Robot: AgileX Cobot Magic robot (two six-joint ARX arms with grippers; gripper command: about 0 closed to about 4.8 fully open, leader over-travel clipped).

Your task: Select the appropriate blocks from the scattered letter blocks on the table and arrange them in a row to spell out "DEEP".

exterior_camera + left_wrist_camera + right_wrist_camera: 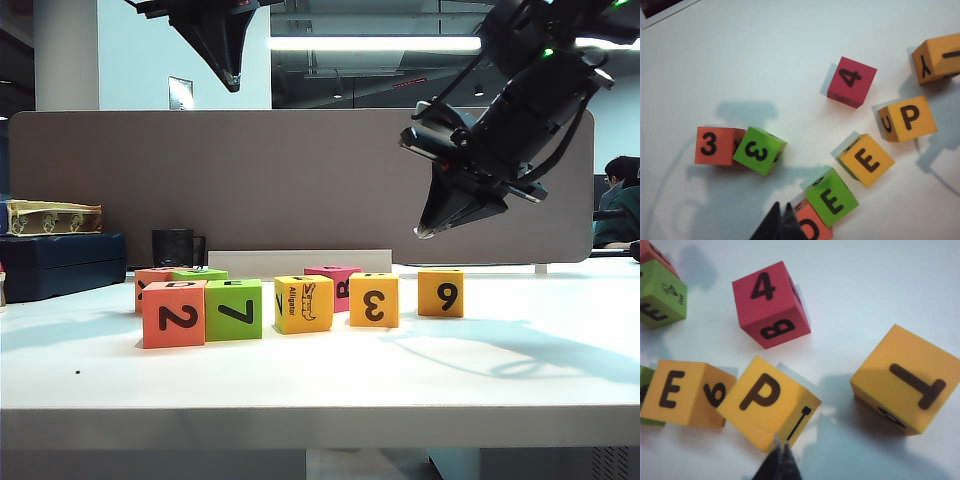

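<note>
The P block (pixel 767 400), probably light, stiff foam with matte sides, stands on the table (pixel 520 370) just under the closed, empty right claw (pixel 781 452), best pinched on two opposite sides, while the closed left claw (pixel 781 220) hangs beside the D block (pixel 815 229).

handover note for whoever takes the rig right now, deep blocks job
Left end effector: shut, empty, raised over the salmon D block.
Right end effector: looks shut, empty, hovering by the yellow P block.
Blocks: D, green E block, yellow E block and P lie in a loose, uneven line with gaps. The red B block sits behind it.
Done: letters picked and ordered.
Left: straighten the row, closing gaps.
</note>
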